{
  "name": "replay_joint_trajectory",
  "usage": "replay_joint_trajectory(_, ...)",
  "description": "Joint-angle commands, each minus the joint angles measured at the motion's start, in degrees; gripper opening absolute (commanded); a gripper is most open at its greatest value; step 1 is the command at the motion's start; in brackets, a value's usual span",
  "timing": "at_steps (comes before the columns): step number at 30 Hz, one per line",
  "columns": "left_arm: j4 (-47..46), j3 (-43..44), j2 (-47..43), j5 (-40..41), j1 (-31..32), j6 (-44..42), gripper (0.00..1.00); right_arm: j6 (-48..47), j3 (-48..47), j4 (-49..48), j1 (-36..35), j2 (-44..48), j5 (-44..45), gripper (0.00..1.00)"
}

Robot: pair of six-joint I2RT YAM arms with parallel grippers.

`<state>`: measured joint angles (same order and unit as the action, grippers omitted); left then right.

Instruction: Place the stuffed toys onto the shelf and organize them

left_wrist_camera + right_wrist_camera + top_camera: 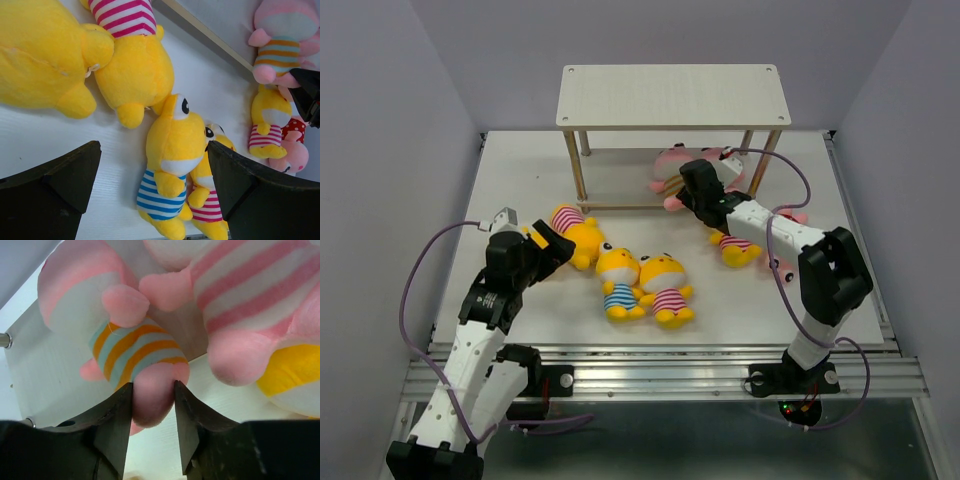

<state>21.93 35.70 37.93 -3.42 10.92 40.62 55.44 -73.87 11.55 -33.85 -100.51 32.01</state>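
Observation:
The shelf [672, 95] stands at the back, its top board bare. My right gripper [692, 192] reaches to the lower board's right end and is shut on the foot of a pink toy in an orange-and-teal striped outfit [135, 350], the foot pinched between the fingers of my gripper [153, 405]. A second pink toy in pink stripes [250, 285] lies beside it. My left gripper [155, 170] is open and empty, hovering beside a yellow toy in pink stripes [575, 232]. Ahead of its fingers lies a yellow toy in blue stripes [172, 150].
Two yellow toys, the blue-striped [618, 285] and a pink-striped one [665, 290], lie side by side mid-table. Another yellow toy [735, 248] and a pink red-dotted one [290, 145] lie under my right arm. The shelf's thin legs [578, 175] flank the lower board.

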Motion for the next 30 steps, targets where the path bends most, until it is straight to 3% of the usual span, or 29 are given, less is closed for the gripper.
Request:
replay_joint_trajectory(1, 0.39, 2.70, -1.46, 1.13, 0.33, -0.19, 0.99, 0.46, -2.60, -0.65, -0.26, -0.39, 1.04, 0.45)
replay_joint_trajectory(9, 1.09, 3.32, -1.63, 1.75, 0.33, -0.28, 0.99, -1.21, -3.30, -0.57, -0.26, 0.22, -0.19, 0.56)
replay_joint_trajectory(15, 1.09, 3.58, -1.72, 1.75, 0.33, -0.28, 0.99, -4.28, -2.51, -1.35, -0.26, 4.35, -2.12, 0.74)
replay_joint_trajectory(21, 1.09, 3.32, -1.98, 1.05, 0.33, -0.19, 0.99, -7.71, -0.76, -1.71, -0.26, 8.22, -4.06, 0.78)
replay_joint_trajectory(25, 1.44, 3.41, -2.69, 0.79, 0.33, -0.37, 0.99, -10.60, 1.52, -1.62, -0.26, 12.16, -5.99, 1.00)
replay_joint_trajectory(30, 1.45, 3.85, -2.95, 0.35, 0.33, -0.63, 0.99, -13.60, 7.05, 1.10, -0.26, 19.37, -5.38, 1.00)
